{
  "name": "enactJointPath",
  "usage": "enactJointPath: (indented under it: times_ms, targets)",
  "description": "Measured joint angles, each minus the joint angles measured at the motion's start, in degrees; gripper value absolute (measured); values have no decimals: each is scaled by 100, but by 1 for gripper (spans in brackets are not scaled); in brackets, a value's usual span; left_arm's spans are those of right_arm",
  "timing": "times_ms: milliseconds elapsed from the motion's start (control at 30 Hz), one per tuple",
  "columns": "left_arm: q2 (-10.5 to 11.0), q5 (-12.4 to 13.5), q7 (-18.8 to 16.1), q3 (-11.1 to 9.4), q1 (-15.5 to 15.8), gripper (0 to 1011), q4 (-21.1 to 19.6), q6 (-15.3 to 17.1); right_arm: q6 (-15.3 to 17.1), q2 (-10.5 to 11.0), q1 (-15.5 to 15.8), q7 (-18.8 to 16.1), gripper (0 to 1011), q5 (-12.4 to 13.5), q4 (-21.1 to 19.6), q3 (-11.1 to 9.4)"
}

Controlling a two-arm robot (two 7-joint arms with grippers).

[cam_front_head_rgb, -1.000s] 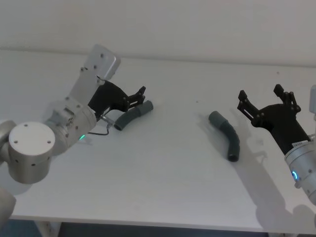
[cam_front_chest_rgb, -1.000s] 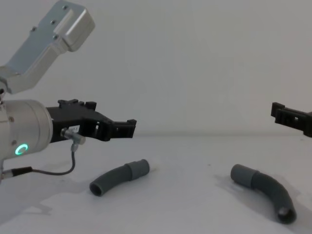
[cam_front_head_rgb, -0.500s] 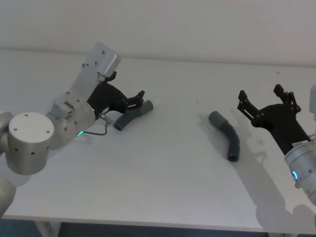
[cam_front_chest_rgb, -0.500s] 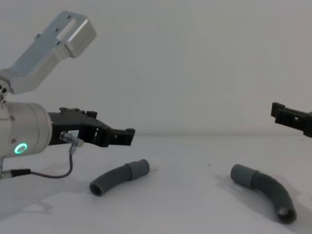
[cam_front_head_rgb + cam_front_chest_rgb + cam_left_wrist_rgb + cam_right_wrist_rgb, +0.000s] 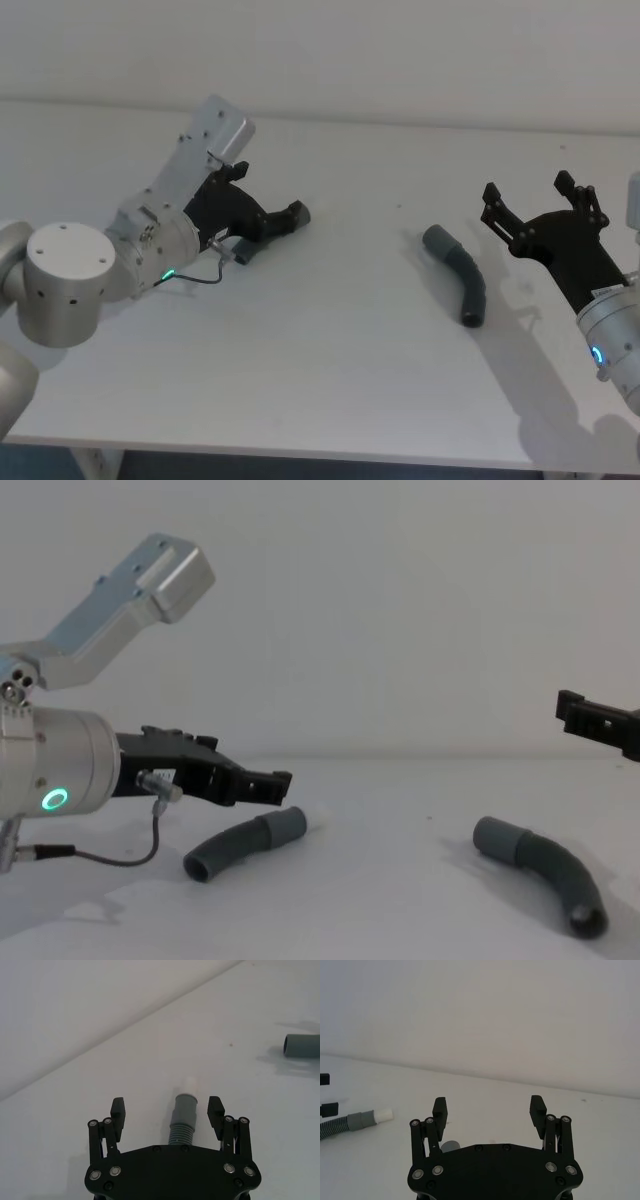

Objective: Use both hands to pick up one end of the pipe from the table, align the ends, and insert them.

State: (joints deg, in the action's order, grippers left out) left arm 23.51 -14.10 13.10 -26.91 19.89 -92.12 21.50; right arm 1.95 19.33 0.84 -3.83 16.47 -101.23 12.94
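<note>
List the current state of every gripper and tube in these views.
Left gripper: open, fingers on either side of the left tube, not clamped.
Right gripper: open, raised, apart from the right tube.
Left tube: lying on the table, ungrasped.
Right tube: lying on the table, untouched.

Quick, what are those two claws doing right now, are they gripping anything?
Left claw: open, just above the left tube, holding nothing.
Right claw: open, empty, raised to the right of the other tube.
</note>
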Motion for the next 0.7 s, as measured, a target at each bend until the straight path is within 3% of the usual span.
enactJointPath:
  times_ms: [700]
  targets:
    - [-20,26,270,-19,100,1001,195,279,0,0,0,0,1000,0,0,0]
